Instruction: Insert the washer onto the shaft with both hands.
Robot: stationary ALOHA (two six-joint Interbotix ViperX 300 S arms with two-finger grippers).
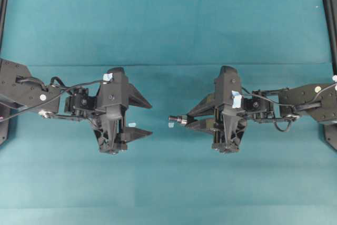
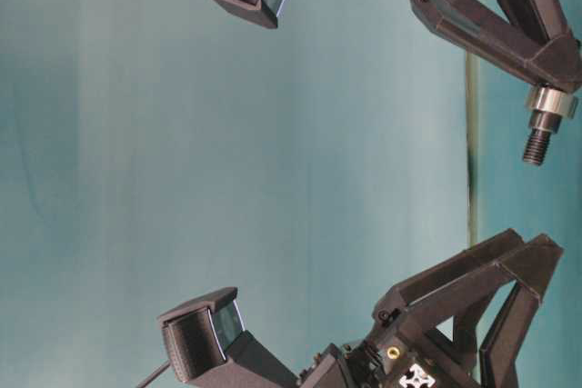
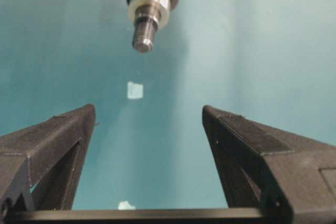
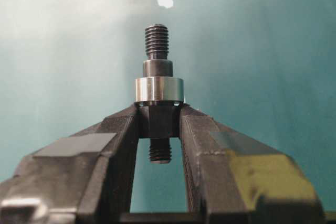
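Observation:
My right gripper (image 4: pixel 159 118) is shut on the dark stepped shaft (image 4: pixel 157 45). The shaft's threaded tip points away from the jaws, toward the left arm. The silvery washer (image 4: pixel 159 89) sits around the shaft, right against the fingertips. Seen from overhead, the shaft (image 1: pixel 175 119) and washer (image 1: pixel 182 120) stick out leftward from the right gripper (image 1: pixel 189 120). My left gripper (image 1: pixel 150 119) faces them a short gap away, open and holding nothing. In the left wrist view the shaft (image 3: pixel 144 32) and washer (image 3: pixel 149 6) hang ahead of the open left gripper (image 3: pixel 148 111).
Teal cloth covers the table (image 1: pixel 168 30). A tiny pale square scrap (image 3: pixel 135 89) lies on it between the grippers, and another scrap (image 1: pixel 131 125) lies by the left fingers. Black frame rails (image 1: pixel 330 19) stand at both side edges.

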